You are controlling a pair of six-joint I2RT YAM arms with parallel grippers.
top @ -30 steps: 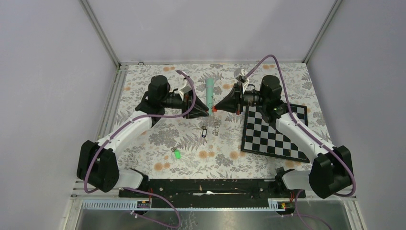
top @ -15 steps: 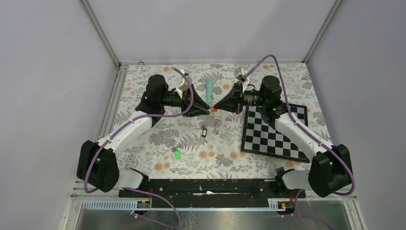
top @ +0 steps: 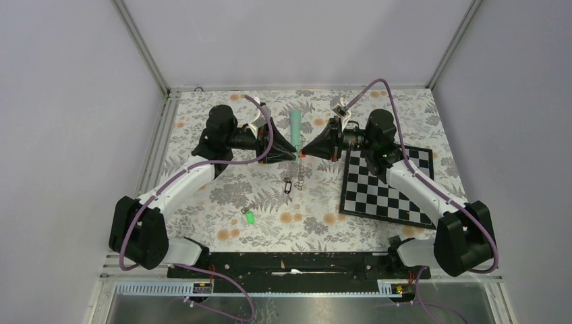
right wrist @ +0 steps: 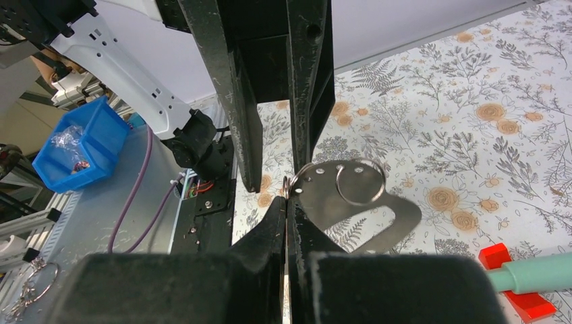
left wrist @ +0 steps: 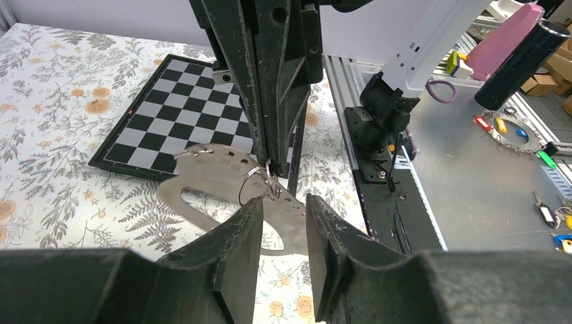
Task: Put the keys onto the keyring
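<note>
The keyring [left wrist: 202, 169], a flat grey metal loop with a small split ring [left wrist: 255, 185], is held off the table between both arms, beneath the fingertips [top: 301, 170]. My left gripper [left wrist: 283, 209] is still partly open, closing across the strap's width. From the opposite side my right gripper [right wrist: 287, 209] is shut on the keyring's [right wrist: 398, 209] thin edge. In the top view the left gripper [top: 291, 155] and right gripper [top: 303, 152] meet tip to tip. The green-headed key [top: 249, 217] and the dark key [top: 288, 184] lie on the floral cloth, nearer the bases.
A chessboard [top: 384, 182] lies flat to the right, under the right arm. A teal stick [top: 295, 127] with a red base [right wrist: 499, 256] lies just behind the fingertips. Grey walls close the back and both sides.
The left gripper has risen slightly and the right gripper has stayed still, with the keyring between them. The two keys have not moved.
</note>
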